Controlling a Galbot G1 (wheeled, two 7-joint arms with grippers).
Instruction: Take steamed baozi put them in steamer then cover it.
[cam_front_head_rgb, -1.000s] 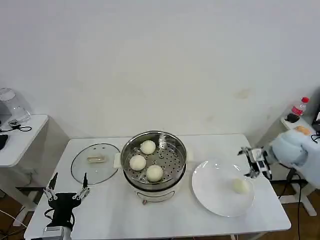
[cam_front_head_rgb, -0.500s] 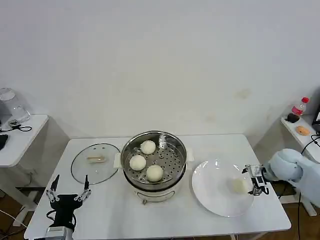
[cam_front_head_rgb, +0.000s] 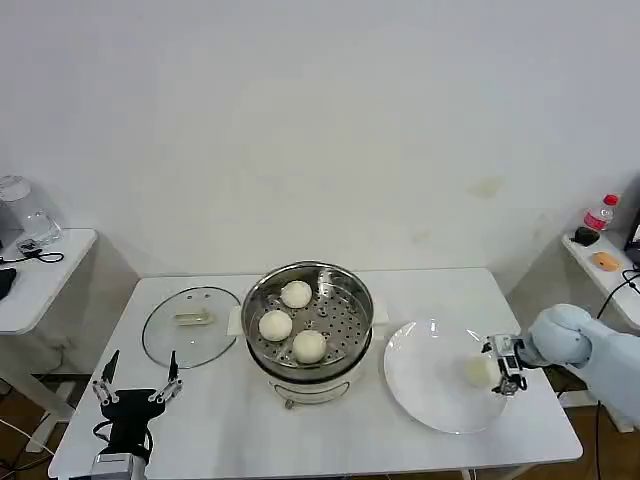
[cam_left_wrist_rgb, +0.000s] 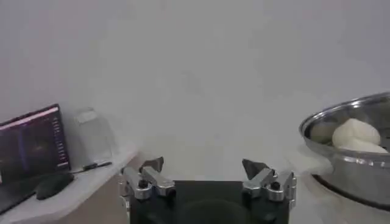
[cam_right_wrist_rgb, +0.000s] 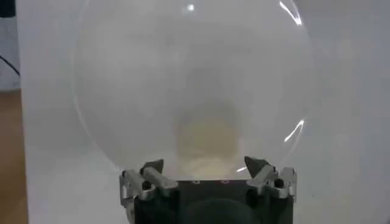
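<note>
Three buns (cam_front_head_rgb: 296, 322) sitting on the perforated tray of the steamer (cam_front_head_rgb: 307, 320) at mid-table, spaced apart, with room for a fourth toward the right side. One last bun (cam_front_head_rgb: 478, 371) lying on the right part of the white plate (cam_front_head_rgb: 425, 385), just right of the steamer, close enough for a short carry. Right gripper (cam_front_head_rgb: 503, 366) low at the plate's right edge, fingers spread with the bun between them (cam_right_wrist_rgb: 209, 141), apparently not yet clamped; lined up from above, likely for a pinch across the soft bun's middle. Glass lid (cam_front_head_rgb: 192, 325) lying flat on the table, just left of the steamer, handle up, kept within reach for covering once the tray is full. Left gripper (cam_front_head_rgb: 133, 388) parked at the table's near left corner, fingers spread and holding nothing, probably waiting for the lid step.
</note>
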